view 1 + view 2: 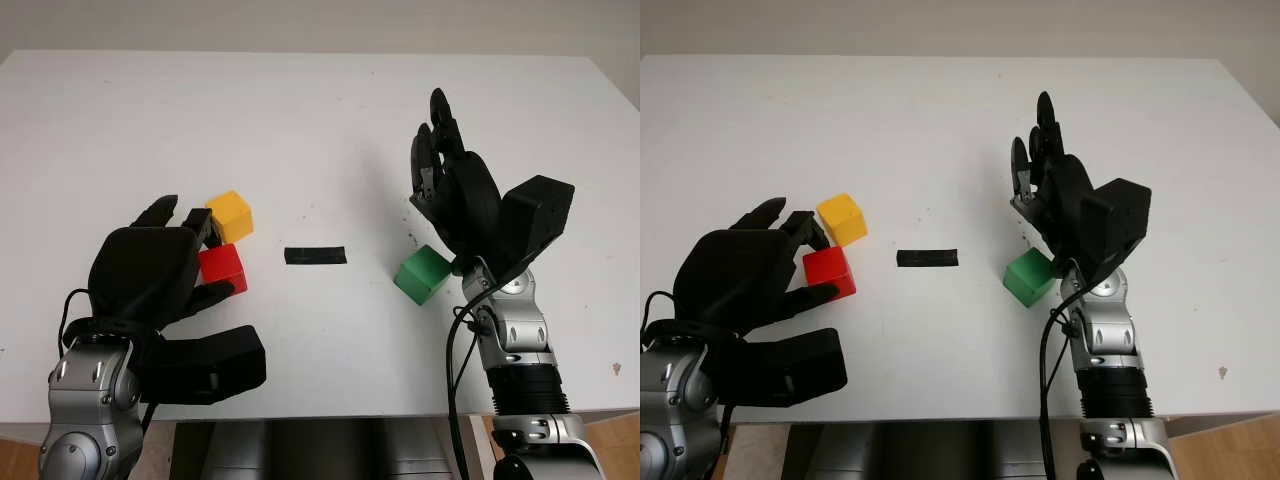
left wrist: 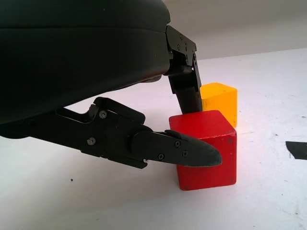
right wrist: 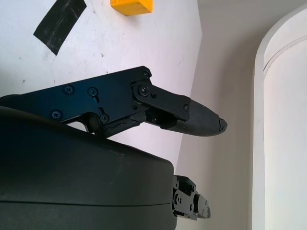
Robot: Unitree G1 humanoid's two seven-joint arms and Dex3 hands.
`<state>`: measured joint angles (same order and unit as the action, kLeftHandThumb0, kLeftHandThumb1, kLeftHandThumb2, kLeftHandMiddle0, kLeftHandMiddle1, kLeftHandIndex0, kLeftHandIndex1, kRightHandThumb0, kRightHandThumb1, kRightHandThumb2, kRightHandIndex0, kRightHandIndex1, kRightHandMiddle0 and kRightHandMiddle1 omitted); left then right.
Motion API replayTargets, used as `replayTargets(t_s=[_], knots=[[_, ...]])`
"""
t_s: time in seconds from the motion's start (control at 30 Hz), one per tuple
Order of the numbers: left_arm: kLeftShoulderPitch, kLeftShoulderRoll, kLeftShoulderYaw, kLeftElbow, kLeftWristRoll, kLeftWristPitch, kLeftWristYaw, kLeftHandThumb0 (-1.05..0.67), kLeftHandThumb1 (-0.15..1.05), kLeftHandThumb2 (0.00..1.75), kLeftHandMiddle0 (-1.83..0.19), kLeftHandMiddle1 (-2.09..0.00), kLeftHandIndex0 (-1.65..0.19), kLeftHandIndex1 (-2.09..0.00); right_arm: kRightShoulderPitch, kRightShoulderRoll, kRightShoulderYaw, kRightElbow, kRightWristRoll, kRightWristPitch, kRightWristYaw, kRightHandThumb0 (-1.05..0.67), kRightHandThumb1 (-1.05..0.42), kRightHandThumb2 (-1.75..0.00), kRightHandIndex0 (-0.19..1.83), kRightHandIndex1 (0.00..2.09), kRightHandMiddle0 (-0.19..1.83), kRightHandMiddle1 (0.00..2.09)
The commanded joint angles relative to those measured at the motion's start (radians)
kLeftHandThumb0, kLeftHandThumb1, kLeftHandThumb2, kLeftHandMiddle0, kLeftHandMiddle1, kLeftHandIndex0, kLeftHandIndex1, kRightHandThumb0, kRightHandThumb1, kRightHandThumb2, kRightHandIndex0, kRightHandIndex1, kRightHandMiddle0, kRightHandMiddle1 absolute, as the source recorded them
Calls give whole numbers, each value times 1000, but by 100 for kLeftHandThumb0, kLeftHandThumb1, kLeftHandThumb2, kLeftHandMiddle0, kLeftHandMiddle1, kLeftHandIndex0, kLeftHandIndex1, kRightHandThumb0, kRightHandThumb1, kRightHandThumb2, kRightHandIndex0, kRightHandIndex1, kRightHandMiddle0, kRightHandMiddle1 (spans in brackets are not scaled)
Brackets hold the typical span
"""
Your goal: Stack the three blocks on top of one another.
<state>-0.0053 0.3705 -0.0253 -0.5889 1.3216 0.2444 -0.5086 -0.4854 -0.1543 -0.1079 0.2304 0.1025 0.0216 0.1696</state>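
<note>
The white table was seen from above, with the left hand closed around the red block near its front left. The right hand was held open just behind the green block. The yellow block was shown by the left wrist view just behind the red one. A strip of black tape lay between the blocks.

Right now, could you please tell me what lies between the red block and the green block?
In the left eye view, a black tape strip lies on the white table between the red block and green block.
</note>
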Motion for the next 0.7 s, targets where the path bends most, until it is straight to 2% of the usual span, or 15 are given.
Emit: replayTargets(t_s=[0.0,0.27,0.4,0.47,0.67], knots=[[15,-3,-1,-1,-13,-5,13,-54,105,22,-20,-6,-17,-126,0,-9,0,-26,-2,5,-4,-55,-105,-72,-19,0,-19,0],[14,11,1,1,-33,-14,8,-48,105,19,-22,-6,-19,-131,0,-2,-2,-30,4,8,-7,-55,-105,-72,-19,0,-19,0],[13,17,11,3,-81,-32,32,-44,105,19,-24,-6,-17,-137,-3,-6,0,-21,-1,-2,-6,-55,-105,-72,-19,0,-19,0],[10,23,20,4,-125,-43,43,-41,105,19,-24,-6,-15,-141,-3,-5,2,-24,-4,3,-11,-56,-105,-71,-19,0,-19,0],[-57,77,88,13,-416,-102,18,-39,105,18,-26,-6,-12,-146,-7,0,5,-23,-7,2,-16,-57,-105,-71,-19,0,-19,0]])
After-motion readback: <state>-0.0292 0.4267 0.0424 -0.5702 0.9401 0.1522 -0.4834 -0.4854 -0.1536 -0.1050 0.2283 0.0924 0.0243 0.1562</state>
